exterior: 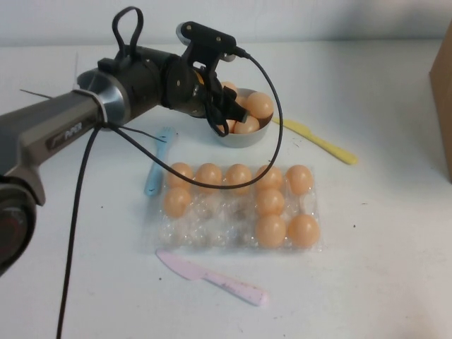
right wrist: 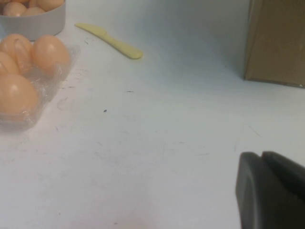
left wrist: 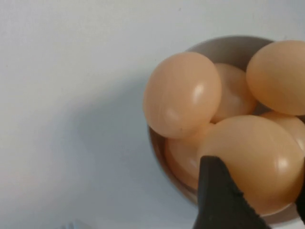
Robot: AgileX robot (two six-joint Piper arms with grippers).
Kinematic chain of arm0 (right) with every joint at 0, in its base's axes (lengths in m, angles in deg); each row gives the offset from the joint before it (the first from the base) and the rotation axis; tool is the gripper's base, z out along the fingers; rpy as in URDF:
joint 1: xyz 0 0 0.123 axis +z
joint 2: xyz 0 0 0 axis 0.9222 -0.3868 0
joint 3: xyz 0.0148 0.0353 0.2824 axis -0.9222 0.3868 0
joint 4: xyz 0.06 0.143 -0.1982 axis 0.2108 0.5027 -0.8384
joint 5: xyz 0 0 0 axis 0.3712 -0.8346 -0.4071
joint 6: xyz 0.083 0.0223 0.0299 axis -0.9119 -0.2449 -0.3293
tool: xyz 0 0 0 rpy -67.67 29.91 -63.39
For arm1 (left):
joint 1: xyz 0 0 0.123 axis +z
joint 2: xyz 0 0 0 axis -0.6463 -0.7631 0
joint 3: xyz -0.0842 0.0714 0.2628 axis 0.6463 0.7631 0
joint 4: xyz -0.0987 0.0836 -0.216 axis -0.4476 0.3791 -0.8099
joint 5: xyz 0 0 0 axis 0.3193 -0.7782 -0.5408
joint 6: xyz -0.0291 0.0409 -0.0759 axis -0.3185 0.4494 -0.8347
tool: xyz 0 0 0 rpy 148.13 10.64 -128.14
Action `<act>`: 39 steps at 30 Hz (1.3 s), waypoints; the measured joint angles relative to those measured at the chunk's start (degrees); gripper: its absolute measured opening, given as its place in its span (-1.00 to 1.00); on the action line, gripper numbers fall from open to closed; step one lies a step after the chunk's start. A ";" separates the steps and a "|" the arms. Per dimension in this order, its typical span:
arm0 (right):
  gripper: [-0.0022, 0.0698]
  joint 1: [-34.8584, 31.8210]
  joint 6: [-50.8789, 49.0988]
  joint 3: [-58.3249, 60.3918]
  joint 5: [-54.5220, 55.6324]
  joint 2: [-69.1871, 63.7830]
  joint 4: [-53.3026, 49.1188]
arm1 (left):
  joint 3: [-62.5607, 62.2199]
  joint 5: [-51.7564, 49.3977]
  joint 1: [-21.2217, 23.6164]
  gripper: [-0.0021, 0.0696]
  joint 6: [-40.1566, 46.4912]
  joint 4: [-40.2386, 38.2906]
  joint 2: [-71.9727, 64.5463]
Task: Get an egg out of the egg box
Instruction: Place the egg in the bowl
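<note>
The clear plastic egg box (exterior: 212, 229) lies mid-table with several peach-orange eggs (exterior: 270, 229) in its cups. My left gripper (exterior: 220, 116) hangs over the near-left rim of the grey metal bowl (exterior: 244, 138), which holds several eggs. In the left wrist view its black fingers (left wrist: 219, 200) stand on either side of one egg (left wrist: 257, 157), which overlaps the bowl's rim (left wrist: 162, 157); the gripper (left wrist: 257, 179) is shut on that egg. My right gripper (right wrist: 262, 157) is shut and empty, low over bare table to the right of the egg box (right wrist: 28, 119). It is out of the high view.
A yellow plastic knife (exterior: 318, 140) lies right of the bowl, a blue fork (exterior: 157, 166) left of the egg box, a pink knife (exterior: 212, 277) in front of it. A cardboard box (exterior: 443, 92) stands at the right edge. The left arm's cable hangs over the egg box.
</note>
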 joint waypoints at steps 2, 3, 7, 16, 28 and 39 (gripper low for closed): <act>-0.99 0.00 0.00 0.00 0.00 0.00 0.00 | -1.20 0.80 0.10 -0.16 0.00 -0.85 -1.84; -0.99 0.00 0.00 0.00 0.00 0.00 0.00 | -1.57 1.09 0.10 -0.16 0.09 -1.09 -2.42; -0.99 0.00 0.00 0.00 0.00 0.00 0.00 | -2.38 3.23 0.10 -0.16 2.42 -3.49 -3.89; -0.99 0.00 0.00 0.00 0.00 0.21 0.00 | -2.74 4.29 0.10 0.15 4.45 -5.63 -4.61; -0.99 0.00 0.00 0.00 0.00 0.21 0.00 | -2.74 -0.55 0.10 0.20 4.45 -4.67 -1.13; -0.99 0.00 0.00 0.00 0.00 0.21 0.00 | -0.56 -4.85 -0.93 0.04 -1.54 2.86 6.07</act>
